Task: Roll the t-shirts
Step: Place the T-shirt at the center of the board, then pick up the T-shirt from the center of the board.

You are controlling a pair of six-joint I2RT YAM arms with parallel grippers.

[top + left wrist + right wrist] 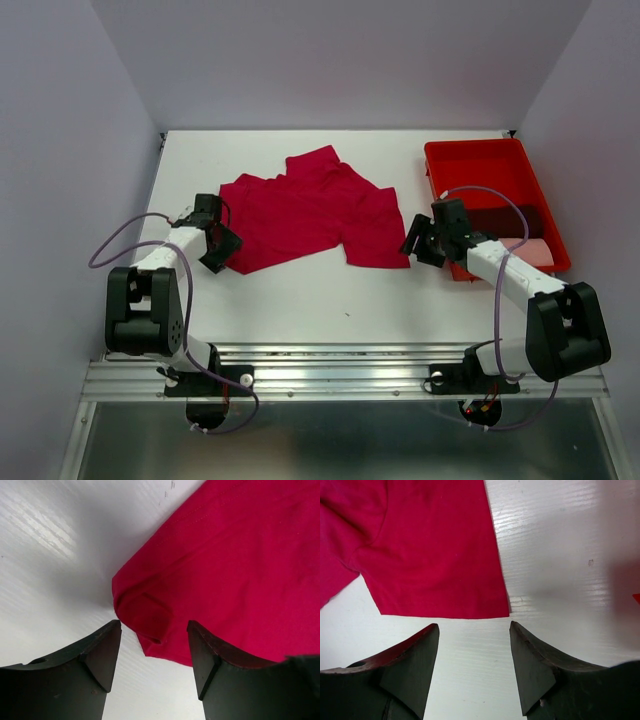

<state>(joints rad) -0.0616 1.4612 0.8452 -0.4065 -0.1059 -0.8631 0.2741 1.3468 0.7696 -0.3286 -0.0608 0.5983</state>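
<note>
Rolling has not begun, as I judge it: the crimson t-shirt [315, 210] lies spread and rumpled at mid-worktop [330, 300], with no roll in it. My left gripper [226, 247] hovers at its 8 o'clock corner, jaws well apart, holding nothing. My right gripper [412, 243] sits at the 4 o'clock hem corner, likewise parted and empty. At 2 o'clock the red tray [470, 148] holds a dark maroon t-shirt [510, 220] and a pale pink one [540, 252]; whether they are rolled I cannot tell. I can read no label or writing anywhere.
</note>
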